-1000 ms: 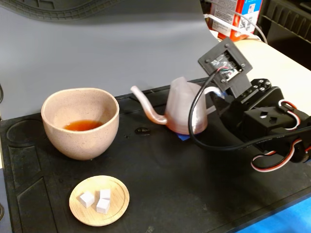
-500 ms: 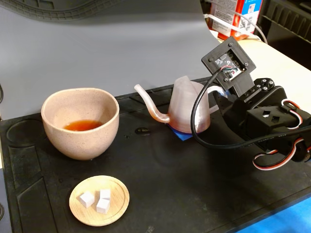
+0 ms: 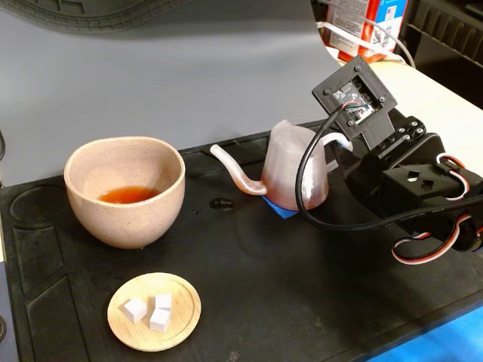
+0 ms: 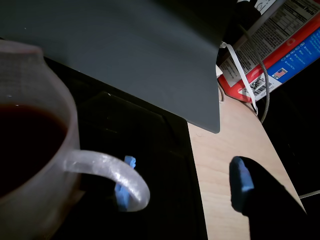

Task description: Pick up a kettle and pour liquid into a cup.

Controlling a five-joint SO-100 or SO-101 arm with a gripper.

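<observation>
In the fixed view, a large round handleless speckled beige-pink ceramic cup (image 3: 125, 190) stands near the left edge of the black rubber mat (image 3: 249, 286), with a shallow pool of clear reddish-orange liquid (image 3: 129, 194) in its bottom. In front of it, towards the mat's front edge, lies a small flat wooden dish (image 3: 154, 311) carrying three white cubes (image 3: 149, 310). Further right, close to the mat's back edge, the small translucent pinkish-white ridged plastic kettle (image 3: 290, 170) stands upright on a patch of blue tape (image 3: 281, 210), its long thin gooseneck spout (image 3: 235, 170) curving left towards the cup but well apart from it. A black cable (image 3: 315, 204) loops across the kettle's right side. The black robot arm (image 3: 411, 188) lies along the mat's right edge.

The wrist view shows dark liquid inside the kettle's open top and its loop handle (image 4: 112, 172) standing free, with a blue-tipped finger just behind it and a second blue-padded black finger (image 4: 243, 184) well off to the right. The gripper (image 4: 182, 187) is spread wide, its jaws on either side of the handle and closed on nothing.
</observation>
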